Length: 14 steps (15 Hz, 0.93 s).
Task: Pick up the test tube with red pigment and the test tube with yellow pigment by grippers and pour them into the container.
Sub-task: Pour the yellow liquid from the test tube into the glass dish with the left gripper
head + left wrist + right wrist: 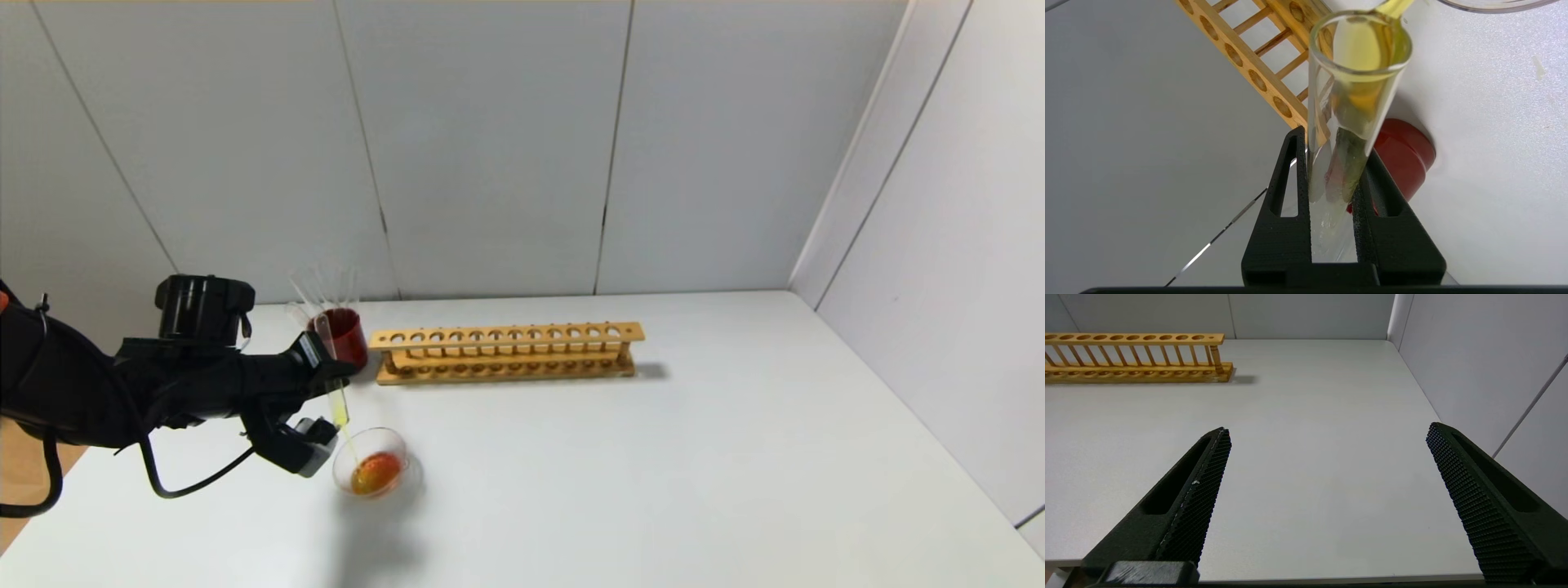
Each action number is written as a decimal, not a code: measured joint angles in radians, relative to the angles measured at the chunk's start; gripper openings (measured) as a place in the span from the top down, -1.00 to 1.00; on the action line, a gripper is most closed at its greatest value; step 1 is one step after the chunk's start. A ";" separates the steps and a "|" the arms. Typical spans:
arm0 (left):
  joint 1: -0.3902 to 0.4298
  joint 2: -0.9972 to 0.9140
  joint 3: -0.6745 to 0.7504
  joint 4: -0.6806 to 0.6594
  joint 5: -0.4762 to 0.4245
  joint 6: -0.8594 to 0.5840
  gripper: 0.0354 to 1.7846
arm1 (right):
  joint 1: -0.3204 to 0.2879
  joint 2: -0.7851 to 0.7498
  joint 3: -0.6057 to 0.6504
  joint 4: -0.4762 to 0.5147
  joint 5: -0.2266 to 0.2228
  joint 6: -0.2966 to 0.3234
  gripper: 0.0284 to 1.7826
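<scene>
My left gripper [326, 384] is shut on the test tube with yellow pigment [336, 404], tipped mouth-down over the container [402, 447]. A thin yellow stream runs from the tube's mouth into the container, a low clear glass dish holding red-orange liquid. In the left wrist view the gripper [1331, 163] clamps the tube [1359, 61], with yellow liquid at its mouth. Clear tubes stand in the dark red cup [347, 335]; I cannot tell whether the test tube with red pigment is among them. My right gripper [1327, 435] is open and empty over bare table, out of the head view.
A long wooden test tube rack [506, 351] with empty holes stands behind the dish, to the right of the red cup; it also shows in the right wrist view [1135, 359] and the left wrist view [1257, 77]. Grey walls close the back and right sides.
</scene>
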 joint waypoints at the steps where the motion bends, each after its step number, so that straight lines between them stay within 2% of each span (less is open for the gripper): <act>1: -0.002 -0.001 -0.001 0.000 0.001 0.002 0.66 | 0.000 0.000 0.000 0.000 0.000 0.000 -0.96; 10: -0.008 -0.002 -0.024 -0.003 0.005 0.014 0.66 | 0.000 0.000 0.000 0.000 0.000 0.000 -0.96; 14: -0.019 0.005 -0.050 -0.018 0.000 0.090 0.66 | 0.000 0.000 0.000 0.000 0.000 0.000 -0.96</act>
